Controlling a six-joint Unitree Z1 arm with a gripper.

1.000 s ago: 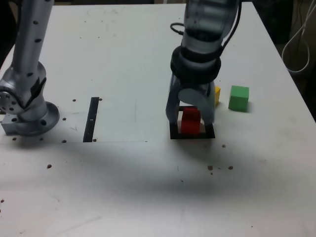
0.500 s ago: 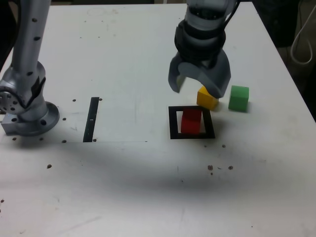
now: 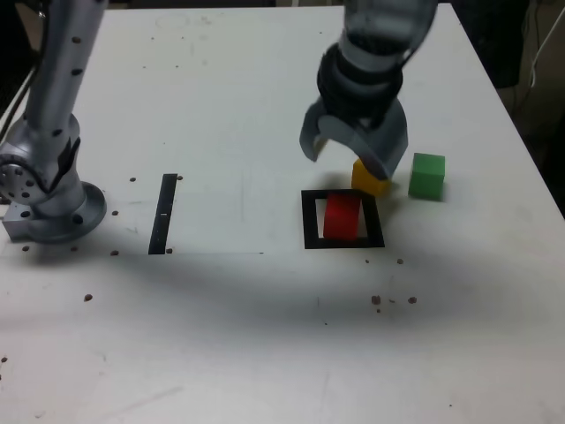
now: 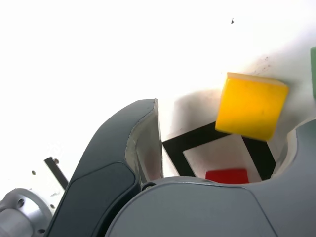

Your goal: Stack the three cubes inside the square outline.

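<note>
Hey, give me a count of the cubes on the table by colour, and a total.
Red cube: 1, inside the square outline
Yellow cube: 1, outside the outline, partly behind the gripper in the exterior view
Green cube: 1, outside the outline, to the exterior view's right of the yellow one
Total: 3 cubes

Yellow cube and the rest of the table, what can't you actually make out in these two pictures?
- Yellow cube: exterior view, upper part hidden behind the claw.
- Green cube: wrist view, cut off by the picture's edge, only a sliver shows.
- Red cube: wrist view, mostly hidden by the claw's body.
- Square outline: wrist view, near part hidden by the claw.
</note>
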